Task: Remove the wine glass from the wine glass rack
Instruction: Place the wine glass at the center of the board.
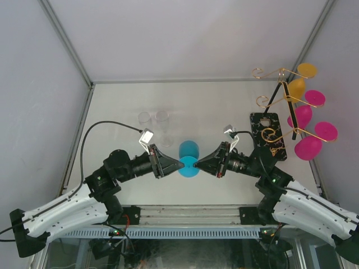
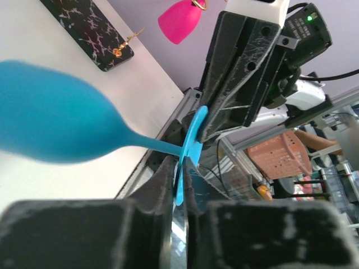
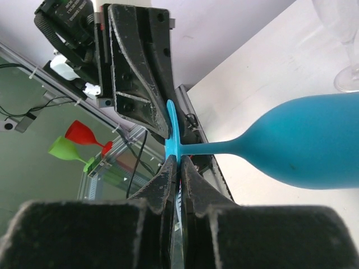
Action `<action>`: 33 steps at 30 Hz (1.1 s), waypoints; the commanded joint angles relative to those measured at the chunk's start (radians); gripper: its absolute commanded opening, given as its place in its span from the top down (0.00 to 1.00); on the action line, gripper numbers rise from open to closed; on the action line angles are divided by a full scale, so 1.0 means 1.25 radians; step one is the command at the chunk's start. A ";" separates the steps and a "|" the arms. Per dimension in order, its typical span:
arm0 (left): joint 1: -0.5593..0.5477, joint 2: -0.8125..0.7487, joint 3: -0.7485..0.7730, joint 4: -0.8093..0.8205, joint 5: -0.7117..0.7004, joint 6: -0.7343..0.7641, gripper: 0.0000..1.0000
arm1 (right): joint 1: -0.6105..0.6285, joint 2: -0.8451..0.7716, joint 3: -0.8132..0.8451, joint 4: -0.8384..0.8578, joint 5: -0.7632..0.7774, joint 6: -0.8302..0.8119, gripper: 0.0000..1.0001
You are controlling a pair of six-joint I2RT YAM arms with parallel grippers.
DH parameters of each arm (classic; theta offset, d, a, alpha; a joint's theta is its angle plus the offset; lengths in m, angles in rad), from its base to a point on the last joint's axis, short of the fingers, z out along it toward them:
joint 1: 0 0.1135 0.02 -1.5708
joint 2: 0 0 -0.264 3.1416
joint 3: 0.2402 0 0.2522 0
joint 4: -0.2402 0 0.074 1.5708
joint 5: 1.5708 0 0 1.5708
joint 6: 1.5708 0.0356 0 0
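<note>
A blue wine glass [image 1: 189, 152] lies level above the near middle of the table, bowl pointing away from the arms. My left gripper [image 1: 180, 165] and right gripper [image 1: 197, 164] meet at its flat foot, each shut on an opposite edge. The left wrist view shows my left gripper [image 2: 182, 174] pinching the foot [image 2: 193, 140], with the bowl [image 2: 53, 120] at left. The right wrist view shows my right gripper [image 3: 179, 165] on the foot [image 3: 173, 131], with the bowl [image 3: 305, 143] at right. The gold wire rack [image 1: 280, 101] stands at the right on its black base [image 1: 269, 136].
Pink glasses [image 1: 307, 147] and a yellow glass [image 1: 297, 87] hang from the rack's arms past the table's right edge. Two clear glasses [image 1: 162, 119] stand behind the blue glass. Red and green glasses [image 3: 76, 140] show below the table's near rail.
</note>
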 commanded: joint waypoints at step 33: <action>-0.006 -0.057 0.011 0.044 -0.015 0.067 1.00 | 0.065 0.121 0.014 0.179 -0.019 0.144 0.93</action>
